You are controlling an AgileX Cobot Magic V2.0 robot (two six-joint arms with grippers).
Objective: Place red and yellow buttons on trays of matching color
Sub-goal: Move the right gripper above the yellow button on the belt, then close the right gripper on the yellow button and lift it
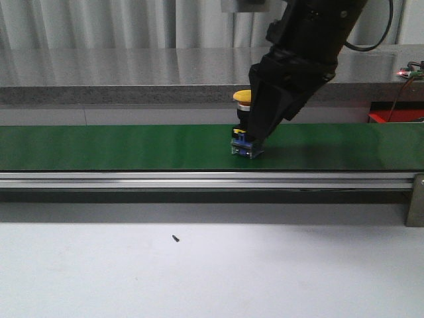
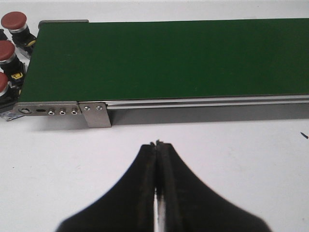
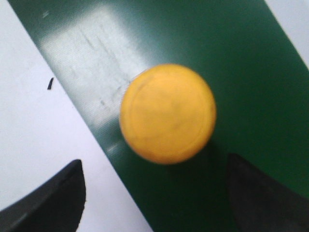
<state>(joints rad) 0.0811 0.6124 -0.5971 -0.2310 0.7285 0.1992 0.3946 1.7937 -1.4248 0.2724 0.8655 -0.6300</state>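
A yellow button with a blue and black base stands upright on the green conveyor belt. My right gripper is open and reaches down around it. In the right wrist view the yellow cap lies between and just ahead of the spread fingers, untouched; the right gripper is open. My left gripper is shut and empty over the white table, in front of the belt's end. Three red buttons sit beside that end of the belt. No tray is clearly in view.
The belt has a metal rail along its front and a bracket at its end. A small black speck lies on the white table. A red object shows partly behind the belt at the right.
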